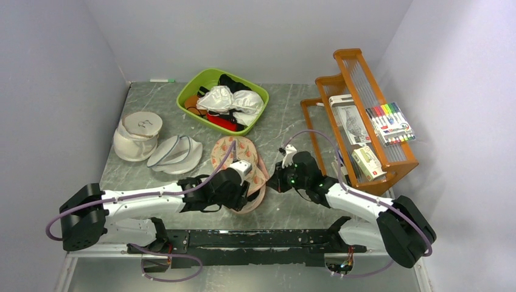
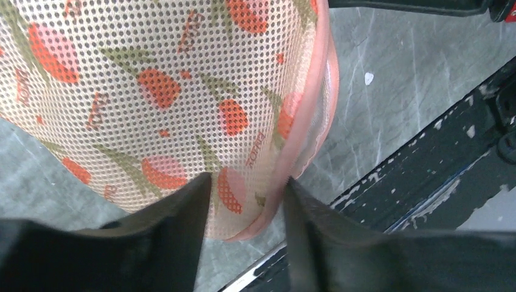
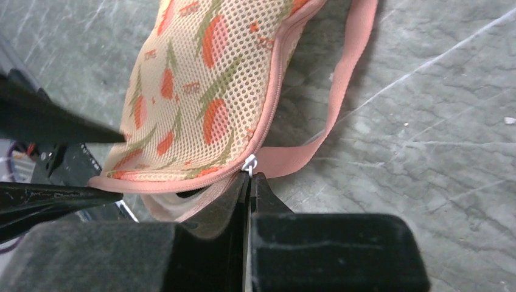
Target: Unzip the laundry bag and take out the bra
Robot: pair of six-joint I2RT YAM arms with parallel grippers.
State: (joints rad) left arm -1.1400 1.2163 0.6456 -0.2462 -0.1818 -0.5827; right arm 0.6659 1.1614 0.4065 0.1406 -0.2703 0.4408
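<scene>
The laundry bag (image 1: 238, 157), pale pink mesh with orange-red floral print, lies mid-table between my arms. My left gripper (image 1: 251, 192) is open at its near end; in the left wrist view (image 2: 246, 179) the mesh (image 2: 152, 85) sits between the fingers. My right gripper (image 1: 272, 180) is shut on the small white zip pull (image 3: 249, 163) at the bag's pink edge (image 3: 182, 182), seen in the right wrist view (image 3: 249, 176). A dark slit shows under the zip beside the pull. The black bra is hidden.
A green basket (image 1: 187, 97) with white bras and dark items stands at the back. Round white mesh bags (image 1: 137, 137) (image 1: 176, 152) lie left. An orange wooden rack (image 1: 359, 131) with markers (image 1: 389, 123) stands right. A black rail (image 1: 243, 238) runs along the near edge.
</scene>
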